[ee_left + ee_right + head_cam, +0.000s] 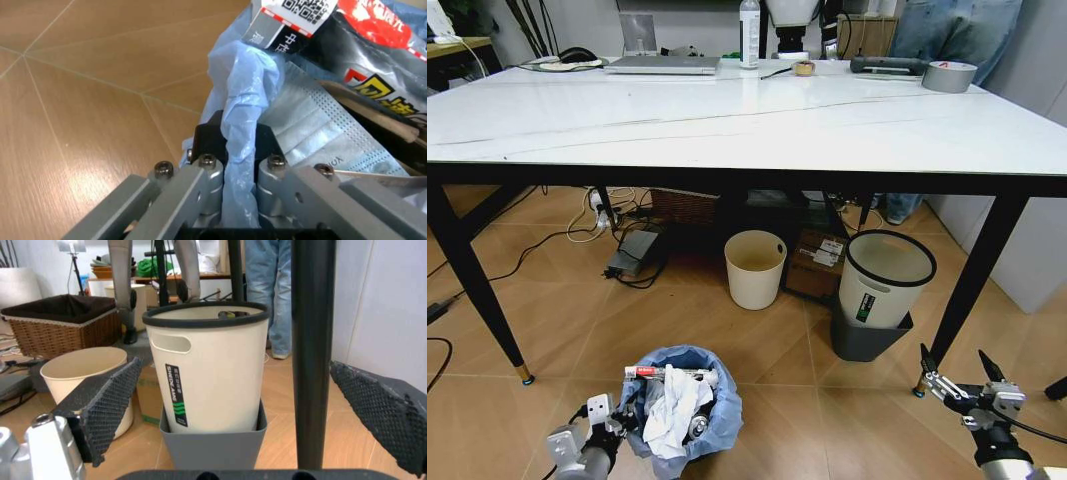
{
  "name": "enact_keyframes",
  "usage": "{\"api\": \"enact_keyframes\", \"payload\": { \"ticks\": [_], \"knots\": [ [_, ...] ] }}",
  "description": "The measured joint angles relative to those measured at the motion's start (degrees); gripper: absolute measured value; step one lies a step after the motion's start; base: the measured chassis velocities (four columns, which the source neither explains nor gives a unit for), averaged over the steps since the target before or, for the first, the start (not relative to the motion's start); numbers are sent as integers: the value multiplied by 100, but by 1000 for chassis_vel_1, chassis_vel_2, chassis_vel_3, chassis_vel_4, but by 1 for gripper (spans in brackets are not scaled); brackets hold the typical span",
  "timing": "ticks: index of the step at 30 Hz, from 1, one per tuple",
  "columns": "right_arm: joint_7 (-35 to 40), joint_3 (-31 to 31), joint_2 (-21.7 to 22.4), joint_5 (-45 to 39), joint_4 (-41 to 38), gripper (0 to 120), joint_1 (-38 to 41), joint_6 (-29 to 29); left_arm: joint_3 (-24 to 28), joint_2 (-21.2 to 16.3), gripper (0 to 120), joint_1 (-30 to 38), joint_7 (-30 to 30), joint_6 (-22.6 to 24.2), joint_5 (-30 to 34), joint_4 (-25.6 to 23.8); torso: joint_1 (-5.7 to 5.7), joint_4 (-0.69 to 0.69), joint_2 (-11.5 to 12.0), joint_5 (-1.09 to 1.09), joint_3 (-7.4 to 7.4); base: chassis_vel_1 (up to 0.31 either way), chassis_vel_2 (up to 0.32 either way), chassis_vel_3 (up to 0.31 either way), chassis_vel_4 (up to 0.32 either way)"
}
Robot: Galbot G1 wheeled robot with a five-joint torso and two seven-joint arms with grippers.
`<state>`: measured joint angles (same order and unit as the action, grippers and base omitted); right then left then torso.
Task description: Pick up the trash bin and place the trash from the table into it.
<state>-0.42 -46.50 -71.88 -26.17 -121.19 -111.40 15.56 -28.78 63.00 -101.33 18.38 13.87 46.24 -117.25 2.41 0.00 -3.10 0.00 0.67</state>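
Pinched between the left claw's (pixel 230 165) fingers was a fold of the trash bin's (pixel 689 410) light-blue liner, at the lower left of the head frame, on the floor before the worktop (pixel 727 120). Thin and slippery, the bag looked likely to tear; the rim seemed safer. The right claw (pixel 957 378) hung spread, lower right. A wrapper (pixel 293 20) showed a QR code.

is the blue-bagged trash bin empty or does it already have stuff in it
Not empty. The trash bin on the floor holds white crumpled paper and a red-and-white wrapper across its rim; the left pincer is shut on its bag.
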Motion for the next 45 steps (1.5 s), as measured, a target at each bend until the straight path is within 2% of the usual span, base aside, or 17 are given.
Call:
{"api": "enact_keyframes", "payload": {
  "ticks": [19,32,37,41,43,45],
  "knots": [
    [0,0,0,0,0,100,0,0,50,28,2,222,2,41,39,385,5,0,-36,0,32,0,0,0,0],
    [0,0,0,0,0,100,0,0,67,56,2,253,-22,35,-18,468,6,0,-46,0,40,0,0,0,0],
    [0,0,0,0,0,100,0,0,64,56,13,251,-34,28,-29,452,6,0,-49,1,42,0,0,0,0],
    [0,0,0,0,0,100,0,0,59,62,31,239,-41,19,-50,453,7,0,-51,0,44,0,0,0,0],
    [0,0,0,0,0,100,0,0,59,64,34,239,-41,18,-55,453,7,0,-52,0,44,0,0,0,0],
    [0,0,0,0,0,100,0,0,58,66,43,234,-42,17,-62,453,7,0,-52,0,45,0,0,0,0]
  ]
}}
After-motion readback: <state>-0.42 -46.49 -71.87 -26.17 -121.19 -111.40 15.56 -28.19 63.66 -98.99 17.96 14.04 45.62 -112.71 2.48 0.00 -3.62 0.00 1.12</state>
